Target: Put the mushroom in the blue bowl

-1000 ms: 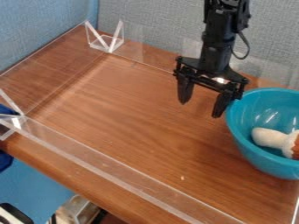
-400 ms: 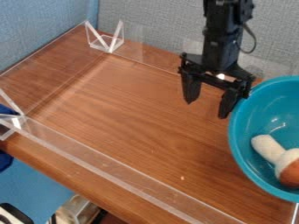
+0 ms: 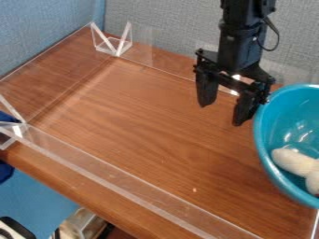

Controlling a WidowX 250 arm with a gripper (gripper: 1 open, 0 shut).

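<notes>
Mushroom [image 3: 299, 161] lies inside blue bowl [image 3: 277, 121]; fingers [image 3: 206, 91] spread wide, empty.

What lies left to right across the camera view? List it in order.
Clear triangular stand → gripper, jaws open → blue bowl → mushroom inside the bowl.

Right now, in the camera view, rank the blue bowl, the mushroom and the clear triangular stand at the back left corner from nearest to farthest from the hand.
1. Blue bowl: its rim sits just right of the open hand.
2. Mushroom: lying inside the bowl, lower right of the hand.
3. Clear triangular stand: far off at the back left corner of the wooden table.
</notes>
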